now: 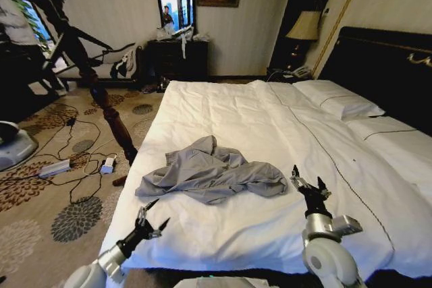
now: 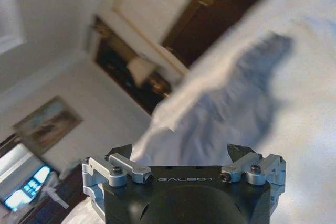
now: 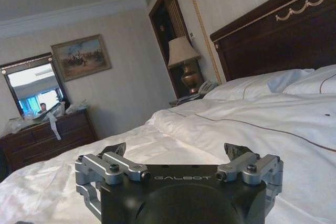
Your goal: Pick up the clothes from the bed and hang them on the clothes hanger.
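Nothing done yet: the shirt lies crumpled on the near left part of the bed, untouched. My left gripper hovers spread wide at the near bed edge, my right gripper wide just right of the shirt, both empty. Pick-up and hanging remain.

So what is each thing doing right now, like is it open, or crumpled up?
Shirt: crumpled, lying on the bed, not held.
Bed: made, white duvet spread flat.
Left gripper: open, empty, at the bed's near edge.
Right gripper: open, empty, over the duvet beside the shirt.
Table lamp: off.
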Controlling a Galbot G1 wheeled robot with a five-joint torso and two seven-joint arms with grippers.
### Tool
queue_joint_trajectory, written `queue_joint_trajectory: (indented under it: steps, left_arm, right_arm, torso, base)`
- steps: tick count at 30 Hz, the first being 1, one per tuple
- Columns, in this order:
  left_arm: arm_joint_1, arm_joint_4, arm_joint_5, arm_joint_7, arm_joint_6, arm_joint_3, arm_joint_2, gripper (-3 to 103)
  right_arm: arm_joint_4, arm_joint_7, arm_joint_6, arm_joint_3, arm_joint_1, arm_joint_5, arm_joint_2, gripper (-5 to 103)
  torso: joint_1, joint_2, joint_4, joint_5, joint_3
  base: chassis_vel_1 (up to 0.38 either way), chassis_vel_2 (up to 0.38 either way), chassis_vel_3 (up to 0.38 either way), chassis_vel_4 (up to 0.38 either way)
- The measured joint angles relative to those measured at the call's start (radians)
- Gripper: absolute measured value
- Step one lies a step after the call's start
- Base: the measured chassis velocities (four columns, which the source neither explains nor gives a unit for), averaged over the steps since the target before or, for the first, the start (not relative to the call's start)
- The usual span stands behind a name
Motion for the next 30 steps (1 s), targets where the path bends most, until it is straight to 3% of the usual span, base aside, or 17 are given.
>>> queue_joint_trajectory:
  steps: [4, 8, 10, 19, 25, 30]
  left_arm:
    - [-0.143, 0.032, -0.029, -0.008, 0.051, 0.086, -0.045, 100]
    - [-0.244, 0.107, -0.007, -0.011, 0.060, 0.138, -0.073, 100]
    - [-0.340, 0.200, 0.002, -0.011, 0.069, 0.192, -0.090, 100]
    - [-0.588, 0.393, 0.015, -0.012, 0.060, 0.361, -0.103, 100]
    - [-0.651, 0.442, 0.015, -0.012, 0.062, 0.431, -0.109, 100]
    - [-0.665, 0.456, 0.017, -0.010, 0.071, 0.487, -0.070, 100]
  right_arm:
    - [0.002, 0.001, 0.000, -0.003, -0.003, -0.003, -0.008, 100]
    - [0.011, 0.002, -0.001, 0.004, -0.008, -0.004, -0.023, 100]
    - [0.017, 0.003, 0.000, 0.009, -0.014, -0.014, -0.036, 100]
    - [-0.001, 0.004, 0.000, 0.010, 0.002, -0.030, -0.028, 100]
    - [-0.010, 0.006, 0.001, 0.014, 0.027, -0.016, -0.023, 100]
    - [-0.010, 0.007, 0.001, 0.014, 0.044, -0.010, -0.008, 100]
  torso:
    - [0.000, 0.000, -0.0006, 0.0001, 0.000]
    - [0.000, 0.000, -0.0004, -0.0001, 0.000]
    - [0.000, 0.000, 0.0000, -0.0001, 0.000]
    - [0.000, 0.000, -0.0003, 0.0002, 0.000]
    - [0.000, 0.000, -0.0002, 0.0001, 0.000]
    - [0.000, 0.000, 0.0000, -0.0001, 0.000]
  base:
    - [0.000, 0.000, 0.000, 0.000]
    - [0.000, 0.000, 0.000, 0.000]
    - [0.000, 0.000, 0.000, 0.000]
    - [0.000, 0.000, 0.000, 0.000]
    - [0.000, 0.000, 0.000, 0.000]
    - [0.000, 0.000, 0.000, 0.000]
